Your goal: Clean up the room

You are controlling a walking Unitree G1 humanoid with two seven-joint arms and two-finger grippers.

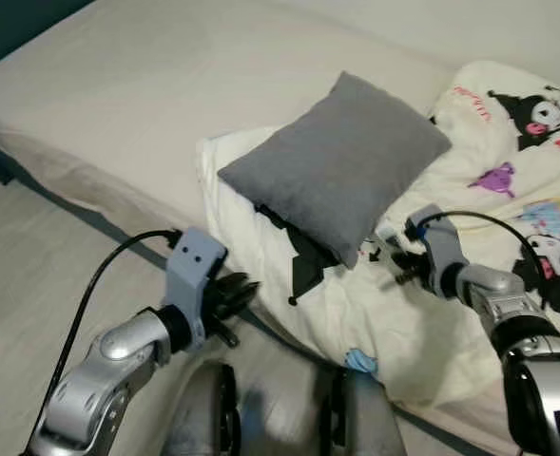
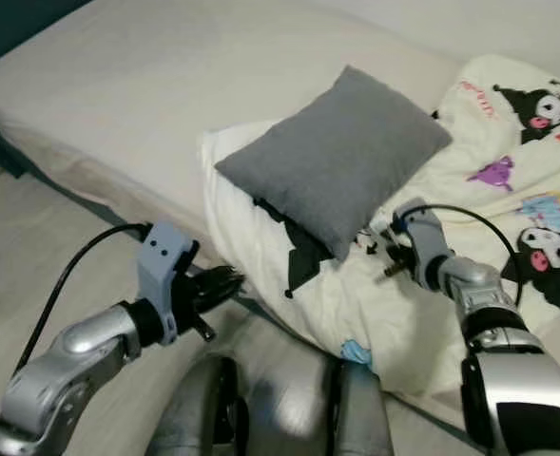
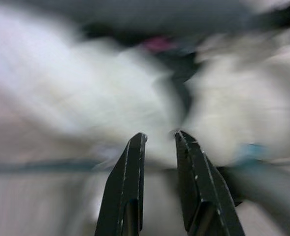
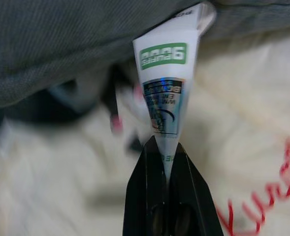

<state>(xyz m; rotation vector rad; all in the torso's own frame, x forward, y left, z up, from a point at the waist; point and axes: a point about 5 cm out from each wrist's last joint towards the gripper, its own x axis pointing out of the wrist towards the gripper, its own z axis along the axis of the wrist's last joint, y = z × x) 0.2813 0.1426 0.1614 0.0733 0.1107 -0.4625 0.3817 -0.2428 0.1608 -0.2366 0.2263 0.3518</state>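
Note:
A grey pillow (image 1: 341,161) lies tilted on a cream blanket (image 1: 422,323) printed with cartoon figures, on the bed. My right gripper (image 4: 165,147) is shut on the white object (image 4: 167,93) with a green logo by the pillow's lower corner; the gripper (image 1: 398,261) sits just right of that corner. My left gripper (image 1: 237,299) hovers low by the bed's edge in front of the blanket's hanging fold. Its black fingers (image 3: 130,187) stand slightly apart with nothing between them, and that wrist view is blurred.
The bare beige mattress (image 1: 118,85) stretches to the left and back. A dark bed-frame edge (image 1: 70,204) runs along the light wooden floor (image 1: 23,275). My own legs (image 1: 280,408) stand close to the bed. A black patch of print (image 1: 308,261) lies under the pillow.

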